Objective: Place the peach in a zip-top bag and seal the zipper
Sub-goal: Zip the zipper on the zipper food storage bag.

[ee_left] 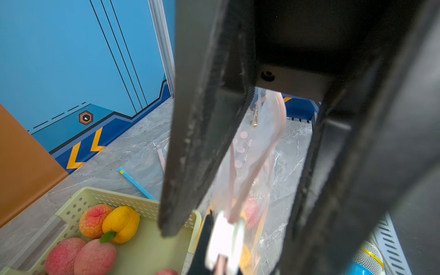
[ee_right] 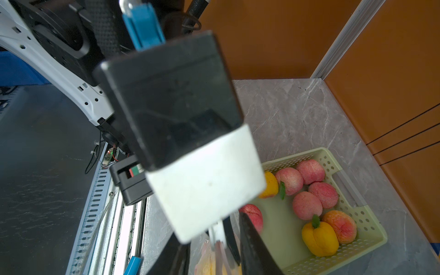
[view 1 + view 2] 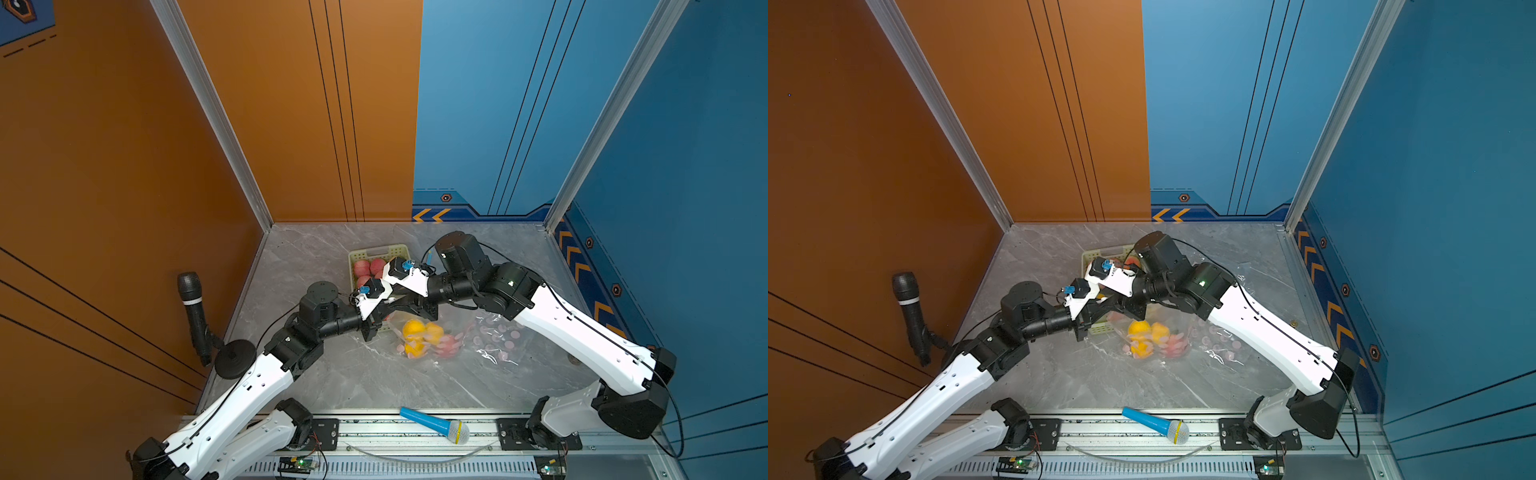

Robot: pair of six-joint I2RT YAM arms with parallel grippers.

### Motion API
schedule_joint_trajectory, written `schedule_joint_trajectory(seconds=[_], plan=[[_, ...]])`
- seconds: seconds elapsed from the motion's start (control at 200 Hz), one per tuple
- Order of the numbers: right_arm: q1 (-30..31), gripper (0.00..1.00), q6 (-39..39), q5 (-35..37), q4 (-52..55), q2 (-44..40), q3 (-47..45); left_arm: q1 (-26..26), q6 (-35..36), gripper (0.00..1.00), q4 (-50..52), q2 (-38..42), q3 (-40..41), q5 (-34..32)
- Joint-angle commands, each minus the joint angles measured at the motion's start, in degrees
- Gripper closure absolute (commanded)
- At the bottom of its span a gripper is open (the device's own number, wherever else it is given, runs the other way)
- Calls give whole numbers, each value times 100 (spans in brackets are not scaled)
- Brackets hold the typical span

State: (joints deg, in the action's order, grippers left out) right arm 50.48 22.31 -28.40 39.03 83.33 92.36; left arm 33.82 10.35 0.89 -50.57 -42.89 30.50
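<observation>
Clear plastic bag (image 3: 455,332), mouth lifted, peach (image 3: 446,348) inside beside yellow fruit (image 3: 413,329). Left claw (image 1: 222,240) clamped tight on end of pink zipper (image 1: 240,183). Right claw (image 2: 212,252) part open, straddling zipper, gripping nothing. Best: pinch beside left claw, slide along strip, keep strip taut.

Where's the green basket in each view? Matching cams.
In a top view: basket just below picture centre.
In a top view: basket left of centre, mostly hidden.
Left wrist: basket with peaches inside.
Right wrist: basket near the orange wall.
Shared landmark: blue microphone.
</observation>
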Motion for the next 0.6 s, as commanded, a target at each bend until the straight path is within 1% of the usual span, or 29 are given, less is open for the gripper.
schedule_joint_trajectory(seconds=[0.0,0.11,0.325,0.471,0.596], plan=[[-47,68,20,-230,235,84,186,42,99,100,-9,80,-79,63],[-58,71,45,-245,292,101,193,39,98,100,-9,66,-95,25],[-61,71,142,-196,472,127,224,45,98,100,31,49,-127,52],[-61,79,138,-202,509,169,263,46,93,100,33,46,-133,37],[-62,79,128,-144,513,149,266,43,98,100,45,47,-130,8]])
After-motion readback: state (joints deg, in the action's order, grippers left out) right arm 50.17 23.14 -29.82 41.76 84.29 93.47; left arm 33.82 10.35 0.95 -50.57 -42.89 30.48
